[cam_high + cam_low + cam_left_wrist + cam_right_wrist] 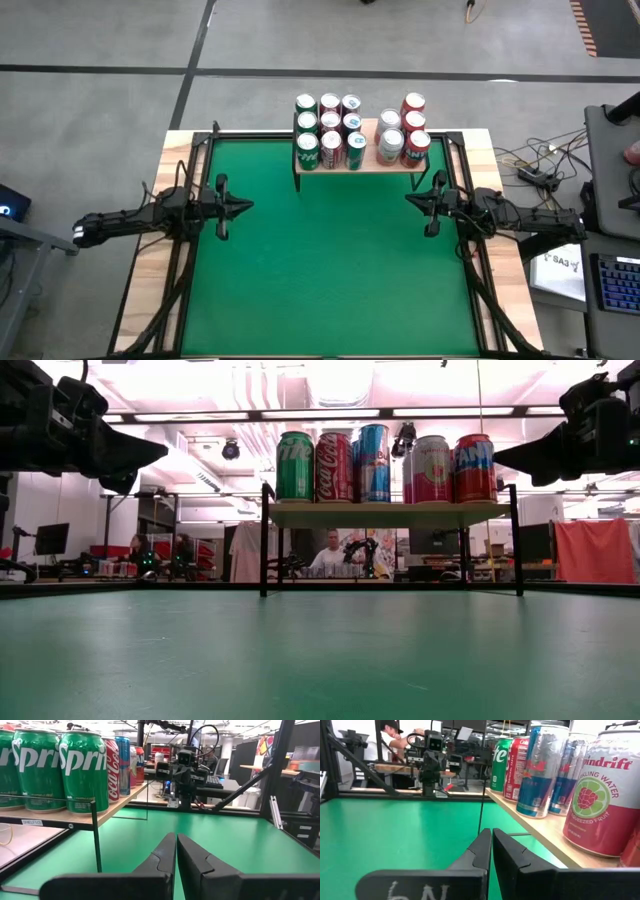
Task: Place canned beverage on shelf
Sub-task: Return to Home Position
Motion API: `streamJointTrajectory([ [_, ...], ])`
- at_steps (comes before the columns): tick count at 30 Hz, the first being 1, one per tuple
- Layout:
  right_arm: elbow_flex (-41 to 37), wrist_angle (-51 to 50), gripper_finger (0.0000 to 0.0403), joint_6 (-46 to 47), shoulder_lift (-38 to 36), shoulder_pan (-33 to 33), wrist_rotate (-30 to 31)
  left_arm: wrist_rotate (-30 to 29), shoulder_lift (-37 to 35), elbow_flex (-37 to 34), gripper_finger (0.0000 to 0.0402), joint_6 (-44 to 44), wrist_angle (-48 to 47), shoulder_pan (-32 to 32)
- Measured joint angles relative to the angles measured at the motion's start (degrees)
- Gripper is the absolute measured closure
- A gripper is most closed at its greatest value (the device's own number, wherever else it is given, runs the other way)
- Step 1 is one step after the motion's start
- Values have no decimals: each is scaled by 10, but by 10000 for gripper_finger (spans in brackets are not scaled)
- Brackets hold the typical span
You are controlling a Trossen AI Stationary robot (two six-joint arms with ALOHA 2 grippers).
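Observation:
The shelf (360, 167), a light wooden board on thin black legs, stands at the table's far middle. Several cans stand upright on their bases on it: green, red and blue ones (330, 130) on its left part, white and red ones (405, 128) on its right part. In the low view the front row (385, 465) shows above the board (390, 513). My left gripper (248, 207) is shut and level over the table's left side, holding nothing. My right gripper (408, 200) is shut and level over the right side, also holding nothing. Both point toward the table's middle.
The green felt tabletop (330, 270) lies bare between and in front of the two arms. Black frame bars (190, 260) run along both table sides. A person (330, 552) sits in the room behind the table. Cables and a keyboard (615, 285) lie beyond the right edge.

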Motion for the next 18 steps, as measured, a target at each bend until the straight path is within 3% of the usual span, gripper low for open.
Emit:
streamJointTrajectory([
  [18, 0, 0, 394, 26, 0, 0, 1, -2, 0, 0, 402, 4, 2, 0],
])
